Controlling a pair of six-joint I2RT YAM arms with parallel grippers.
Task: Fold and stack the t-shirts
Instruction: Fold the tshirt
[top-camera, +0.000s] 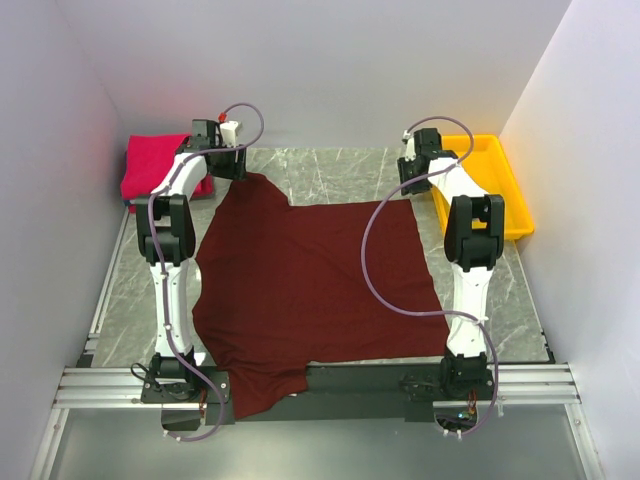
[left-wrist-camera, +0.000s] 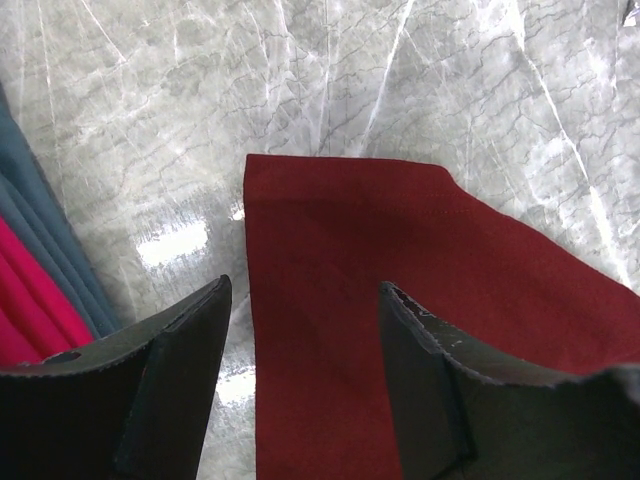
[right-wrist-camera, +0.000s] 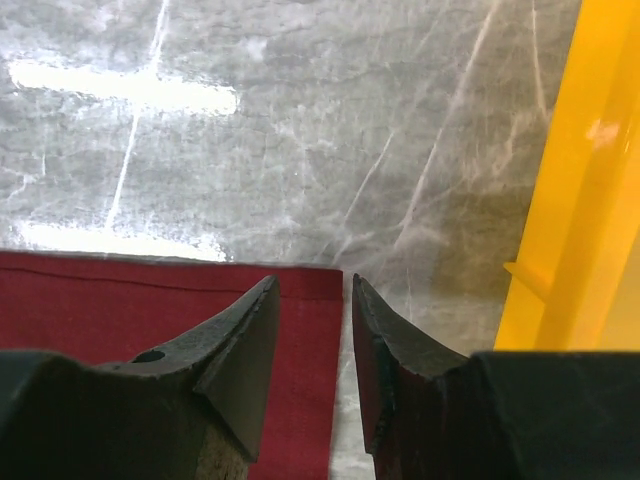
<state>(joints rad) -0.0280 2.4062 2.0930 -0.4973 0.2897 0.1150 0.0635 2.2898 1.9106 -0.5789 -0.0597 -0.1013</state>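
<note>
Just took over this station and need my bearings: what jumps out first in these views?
A dark maroon t-shirt lies spread across the middle of the table. The left gripper and right gripper hover open over its far corners. A folded pinkish-red t-shirt sits at the far left, a yellow tray at the far right.

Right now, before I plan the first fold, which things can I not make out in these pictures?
Pink shirt: top view, left arm covers part of it; left wrist view, frame edge cuts it.
Maroon shirt, far-left corner: top view, under left pincer.
Right pincer touching cloth or not: right wrist view, its fingers hide contact.
</note>
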